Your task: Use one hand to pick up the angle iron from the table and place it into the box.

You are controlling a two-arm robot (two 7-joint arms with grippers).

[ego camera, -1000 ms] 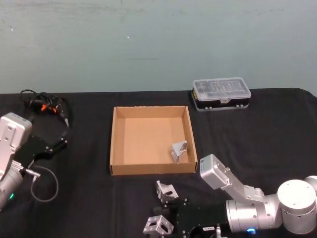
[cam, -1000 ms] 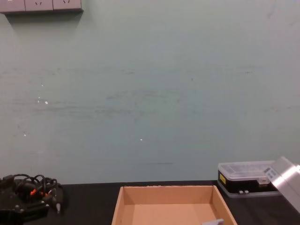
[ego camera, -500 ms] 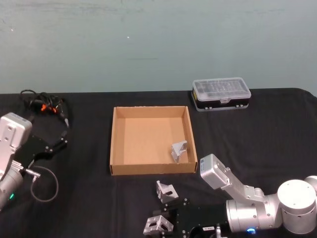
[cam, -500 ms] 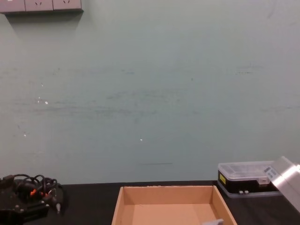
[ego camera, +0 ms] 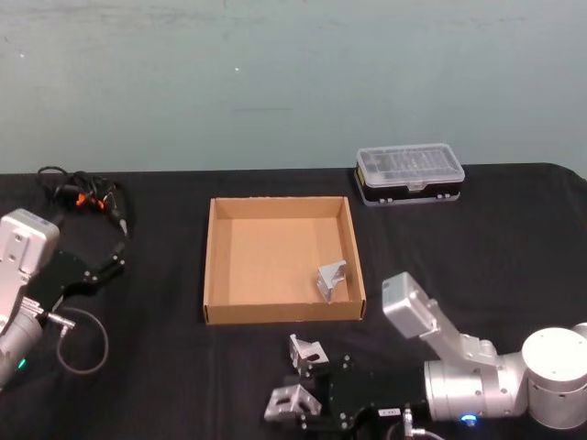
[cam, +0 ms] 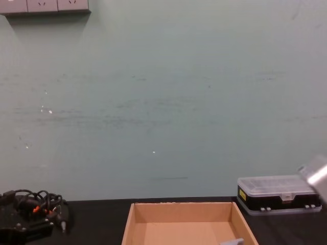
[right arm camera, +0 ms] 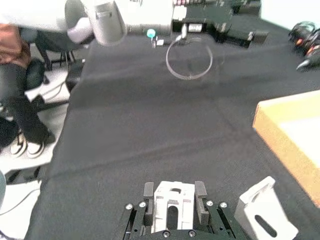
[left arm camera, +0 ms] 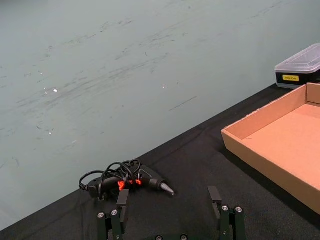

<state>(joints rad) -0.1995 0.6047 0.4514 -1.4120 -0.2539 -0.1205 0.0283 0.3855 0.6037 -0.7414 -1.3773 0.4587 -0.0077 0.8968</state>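
My right gripper [ego camera: 304,405] lies low over the table [ego camera: 165,385] in front of the box [ego camera: 280,312], shut on a silver angle iron [ego camera: 287,401]. In the right wrist view that angle iron [right arm camera: 172,200] sits tight between the two black fingers [right arm camera: 148,196]. A second angle iron [ego camera: 307,352] stands on the table just behind it, also seen as the loose angle iron [right arm camera: 262,210] beside the gripper. A third angle iron [ego camera: 332,278] lies inside the box near its right wall. My left gripper [left arm camera: 167,202] is parked at the far left, open and holding nothing.
A black case with a clear lid [ego camera: 409,172] stands behind the box to the right. A black device with looped cables and orange bits [ego camera: 84,197] lies at the back left. A loose cable ring [ego camera: 83,339] lies by the left arm [ego camera: 23,261].
The right arm has shifted right and risen a little, and the angle iron in its gripper has moved slightly toward the box. The left arm has stayed still.
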